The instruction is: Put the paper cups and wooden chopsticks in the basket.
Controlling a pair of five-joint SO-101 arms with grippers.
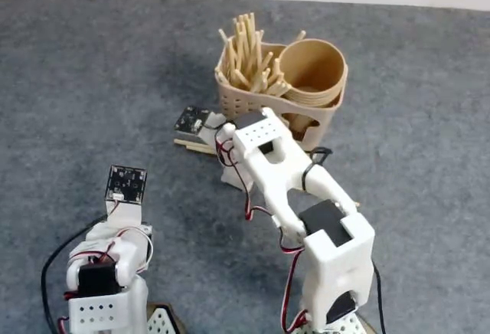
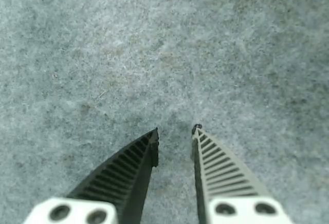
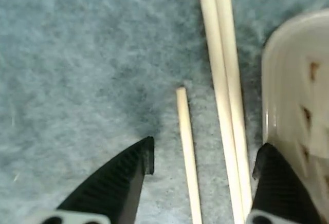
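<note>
While chopsticks [image 1: 246, 50] and brown paper cups [image 1: 312, 67] fill the cream basket [image 1: 237, 106], three pale loose chopsticks [image 3: 222, 80] lie beside it, ends cut off; right jaws open astride them, left jaws open, empty.

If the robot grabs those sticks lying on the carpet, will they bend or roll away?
Probably no bending: the sticks look like straight, thin wood, so likely stiff and light. The fuzzy carpet should keep them from rolling far. Lying flat and thin, they may slip from the open right gripper.
</note>
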